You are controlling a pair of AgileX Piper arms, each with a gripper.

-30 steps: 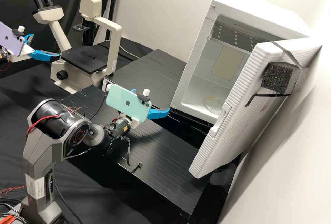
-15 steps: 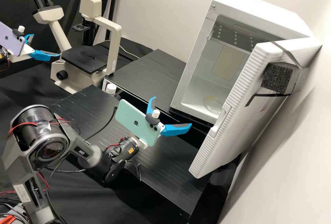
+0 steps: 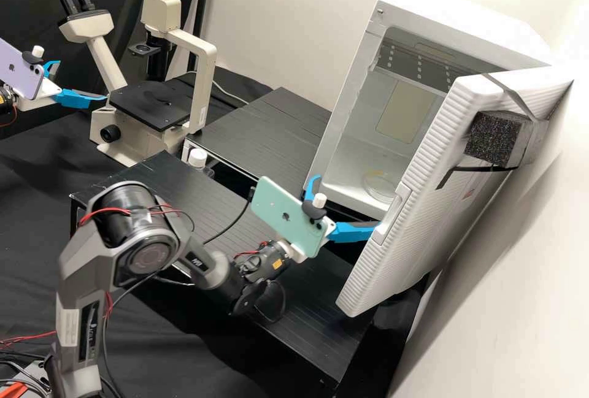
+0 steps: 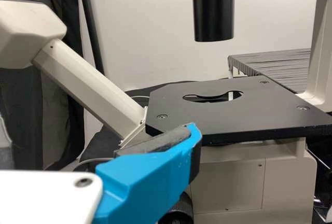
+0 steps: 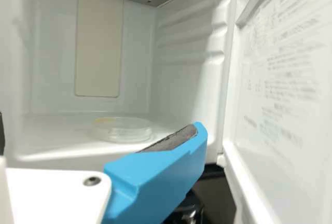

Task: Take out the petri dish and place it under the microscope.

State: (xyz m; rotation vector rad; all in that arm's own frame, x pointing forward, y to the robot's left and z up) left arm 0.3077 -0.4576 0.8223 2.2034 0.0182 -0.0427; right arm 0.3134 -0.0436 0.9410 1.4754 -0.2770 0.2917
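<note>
Nearby, bottle, open door beside right pincer

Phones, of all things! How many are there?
2: a purple phone mounted at the left tool, near the microscope, and a green phone mounted at the right tool, by the open white cabinet.

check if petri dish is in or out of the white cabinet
In: the dish rests on the cabinet floor; the door is open.
</note>
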